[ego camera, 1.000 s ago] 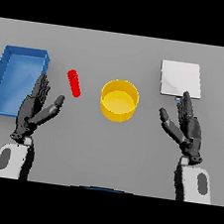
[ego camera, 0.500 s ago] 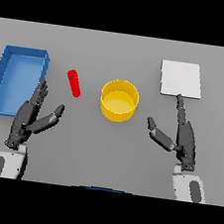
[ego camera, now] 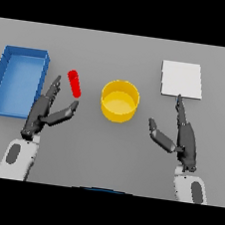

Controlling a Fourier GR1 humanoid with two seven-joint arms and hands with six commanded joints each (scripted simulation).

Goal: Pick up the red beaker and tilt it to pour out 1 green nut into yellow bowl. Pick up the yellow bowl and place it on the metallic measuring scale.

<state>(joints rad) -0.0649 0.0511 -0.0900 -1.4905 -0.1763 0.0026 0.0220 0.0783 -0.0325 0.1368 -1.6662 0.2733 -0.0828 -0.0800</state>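
Grey table [ego camera: 117, 50] bears tray [ego camera: 4, 70], beaker [ego camera: 74, 83], bowl [ego camera: 119, 101], scale [ego camera: 182, 79].

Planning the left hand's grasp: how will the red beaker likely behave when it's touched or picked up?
The red beaker looks slim and rounded and seems to stand upright, so a nudge may tip it. It is narrow next to the left hand, so probably light. Its smooth surface might slip in a loose pinch.

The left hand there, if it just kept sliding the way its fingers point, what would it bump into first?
Probably the red beaker. The left hand points up and slightly right with straight fingers, and the beaker lies just past the fingertips. Height is hard to judge, so it might pass over it.
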